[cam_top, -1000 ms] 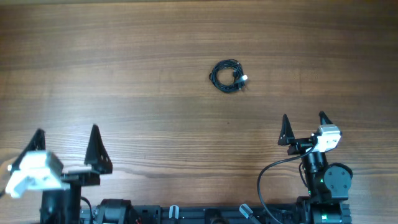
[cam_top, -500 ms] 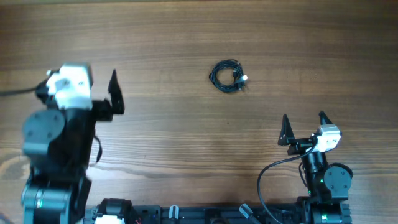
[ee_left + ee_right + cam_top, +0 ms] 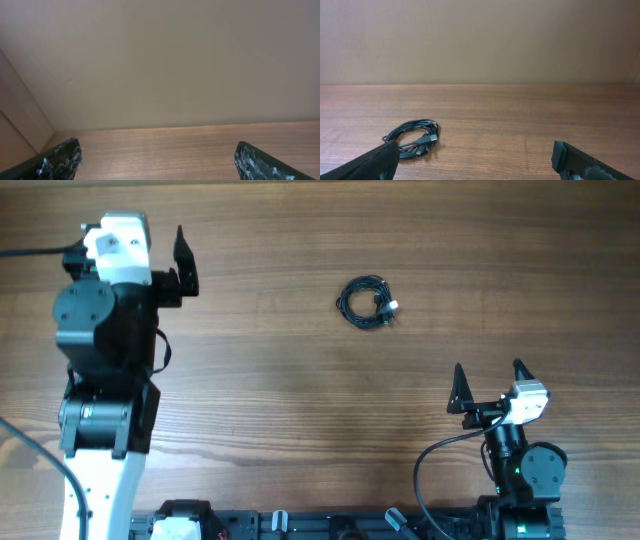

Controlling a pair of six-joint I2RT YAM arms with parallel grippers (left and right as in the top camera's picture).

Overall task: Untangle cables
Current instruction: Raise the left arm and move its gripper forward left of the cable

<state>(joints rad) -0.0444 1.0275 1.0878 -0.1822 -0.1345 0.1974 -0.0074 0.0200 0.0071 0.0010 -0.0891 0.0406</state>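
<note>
The cables lie as one small tight coil of thin black cord at the far middle of the table, with a white tip on its right side. In the right wrist view the coil sits ahead and to the left, just beyond the left finger. My right gripper rests near the front right, open and holding nothing, well short of the coil. My left gripper is raised at the far left, open and holding nothing, far to the left of the coil. In its own view the left gripper faces only bare wood and a wall.
The wooden table fills the overhead view. The left arm's dark body stretches from the front left edge toward the back. A beige wall stands behind the table's far edge.
The left arm has swung from the front left edge up to the far left of the table. The right arm and the coil have not moved.
</note>
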